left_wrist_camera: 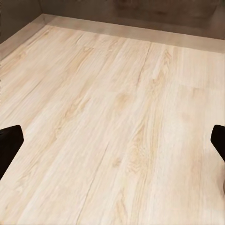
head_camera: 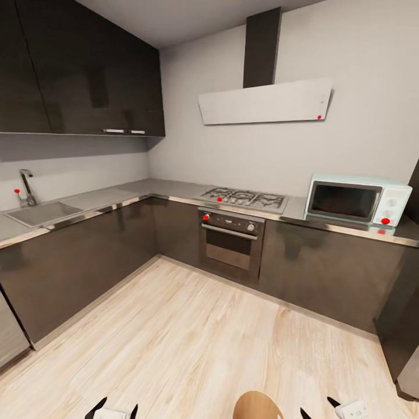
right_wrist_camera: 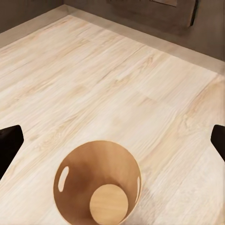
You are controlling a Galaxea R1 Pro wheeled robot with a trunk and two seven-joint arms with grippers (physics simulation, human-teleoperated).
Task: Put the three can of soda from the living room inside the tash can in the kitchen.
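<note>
Two grippers are hanging low over the pale wood floor of the kitchen, and we are seeing both with their dark fingers spread wide and nothing between them. The left gripper is hovering above bare boards; in its wrist view the fingertips are sitting at opposite edges. The trash can is standing upright on the floor just below and ahead of the right gripper, tan-brown inside, with a slot handle cut near the rim and no cans showing in it. Beyond both grippers we are facing dark grey cabinets, a built-in oven under a gas hob, a microwave and a sink.
</note>
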